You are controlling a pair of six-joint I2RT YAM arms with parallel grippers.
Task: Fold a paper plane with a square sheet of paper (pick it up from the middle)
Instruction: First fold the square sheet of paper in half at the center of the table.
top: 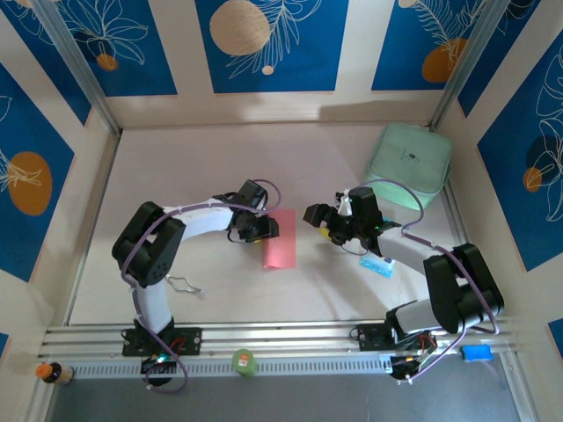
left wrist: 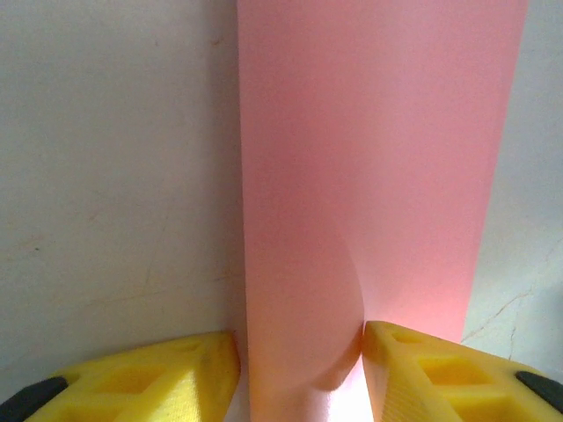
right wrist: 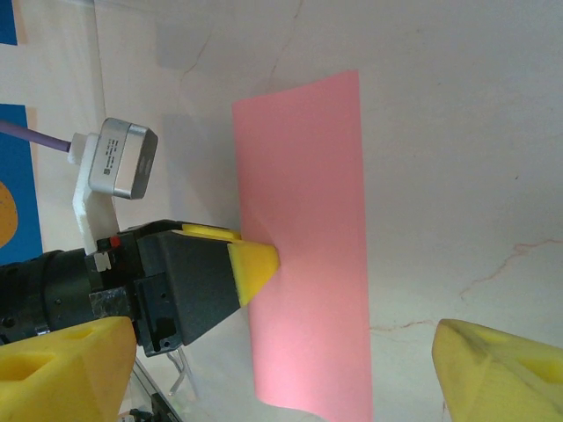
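Square sheet of paper (top: 281, 239) lay mid-table (top: 193, 167), folded to a long narrow strip; both long edges straight, near short end slightly bowed in the right wrist view. Bare tabletop lay beyond the strip and to its left. Mint-green case (top: 409, 163) sat well apart at the far right; small blue-and-white packet (top: 376, 265) lay under my right forearm. My left arm: elbow bent at the near left, forearm reaching right, left gripper (left wrist: 299, 360) low at the strip's left long edge. Its yellow fingers (left wrist: 185, 374) stood a narrow gap apart, one just beside that edge, the other on the paper, with a slight bulge of paper between; could not tell whether they truly gripped. My right arm reached left from the near right; right gripper (right wrist: 284, 325) was spread wide, apart from the strip.
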